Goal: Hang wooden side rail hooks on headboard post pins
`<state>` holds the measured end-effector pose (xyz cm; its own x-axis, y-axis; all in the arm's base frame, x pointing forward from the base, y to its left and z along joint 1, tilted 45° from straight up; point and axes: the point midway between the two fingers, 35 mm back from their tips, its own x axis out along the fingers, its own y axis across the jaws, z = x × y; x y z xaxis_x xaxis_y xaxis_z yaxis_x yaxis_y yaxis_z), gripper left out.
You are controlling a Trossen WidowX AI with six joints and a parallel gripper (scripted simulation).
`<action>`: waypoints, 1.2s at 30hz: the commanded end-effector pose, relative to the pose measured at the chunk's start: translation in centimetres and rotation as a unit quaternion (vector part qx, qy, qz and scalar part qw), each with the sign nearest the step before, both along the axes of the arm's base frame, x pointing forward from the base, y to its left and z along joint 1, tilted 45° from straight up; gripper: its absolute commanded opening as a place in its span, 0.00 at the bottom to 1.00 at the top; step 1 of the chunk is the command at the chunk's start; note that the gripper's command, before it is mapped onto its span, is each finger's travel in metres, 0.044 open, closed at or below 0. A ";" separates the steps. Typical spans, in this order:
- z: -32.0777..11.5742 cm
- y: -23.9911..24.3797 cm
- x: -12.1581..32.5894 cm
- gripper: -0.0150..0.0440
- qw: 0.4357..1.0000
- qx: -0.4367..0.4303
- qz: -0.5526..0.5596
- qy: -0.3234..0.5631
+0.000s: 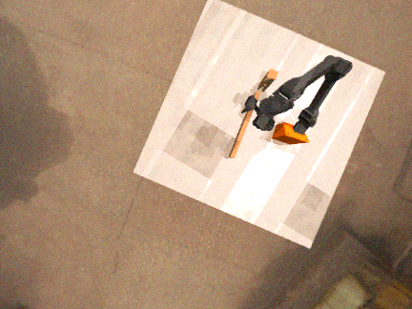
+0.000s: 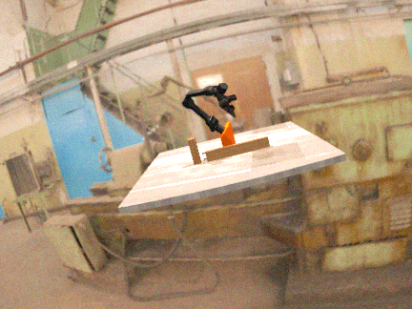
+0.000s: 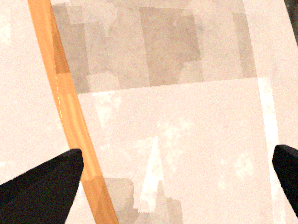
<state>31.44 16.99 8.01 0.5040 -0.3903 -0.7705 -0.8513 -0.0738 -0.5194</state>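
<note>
The wooden side rail (image 1: 242, 131) (image 2: 238, 149) (image 3: 75, 117) lies along the table, one end close to the headboard post (image 1: 272, 74) (image 2: 194, 152). The post stands upright, apart from the rail. Small light hooks show faintly at the rail's near-post end in the exterior view; the pins cannot be made out. My gripper (image 1: 252, 118) (image 2: 235, 107) (image 3: 178, 156) is wide open and empty, well above the table. In the wrist view the rail runs down the left side, partly behind the left finger, not midway between the fingertips.
The orange block (image 1: 287, 133) (image 2: 228, 135) at the arm's base stands beside the rail. The pale table (image 1: 157, 167) (image 2: 157, 191) (image 3: 200, 115) carries patches of shadow. The arm reaches over the table from its base, and its elbow is bent beyond the base in the top view.
</note>
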 end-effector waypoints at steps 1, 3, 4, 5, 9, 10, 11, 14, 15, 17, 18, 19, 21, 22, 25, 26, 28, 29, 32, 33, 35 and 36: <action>2.2 -4.5 -0.3 1.00 0.994 -0.079 0.071 0.016; 2.9 -6.1 -0.6 1.00 0.989 -0.109 0.095 0.024; 3.3 -6.9 -0.7 1.00 0.986 -0.124 0.106 0.028; 3.6 -7.7 -0.9 1.00 0.983 -0.139 0.117 0.033; 4.7 -10.8 -1.9 1.00 0.965 -0.200 0.158 0.055; 5.0 -11.6 -2.1 1.00 0.960 -0.215 0.167 0.062; 5.2 -12.3 -2.4 1.00 0.955 -0.231 0.176 0.069; 5.8 -14.5 -3.4 1.00 0.935 -0.276 0.201 0.091; 5.9 -15.2 -3.8 1.00 0.928 -0.291 0.208 0.100; 6.2 -16.6 -4.6 1.00 0.913 -0.321 0.223 0.118; 6.3 -17.3 -5.0 1.00 0.905 -0.335 0.229 0.127; 6.4 -18.0 -5.4 1.00 0.896 -0.350 0.236 0.137; 6.5 -19.3 -6.3 1.00 0.878 -0.377 0.247 0.158; 6.6 -19.9 -6.7 1.00 0.869 -0.391 0.253 0.169; 6.6 -21.7 -8.2 1.00 0.838 -0.429 0.267 0.205; 6.6 -22.2 -8.7 1.00 0.828 -0.440 0.272 0.217; 6.5 -23.3 -9.6 1.00 0.805 -0.463 0.280 0.243; 6.4 -23.8 -10.2 1.00 0.794 -0.473 0.283 0.257; 6.2 -25.2 -11.6 1.00 0.759 -0.499 0.293 0.297; 6.1 -25.4 -11.9 1.00 0.753 -0.504 0.294 0.304; 6.1 -25.5 -11.9 1.00 0.751 -0.505 0.295 0.307; 6.1 -25.5 -11.9 1.00 0.751 -0.505 0.295 0.307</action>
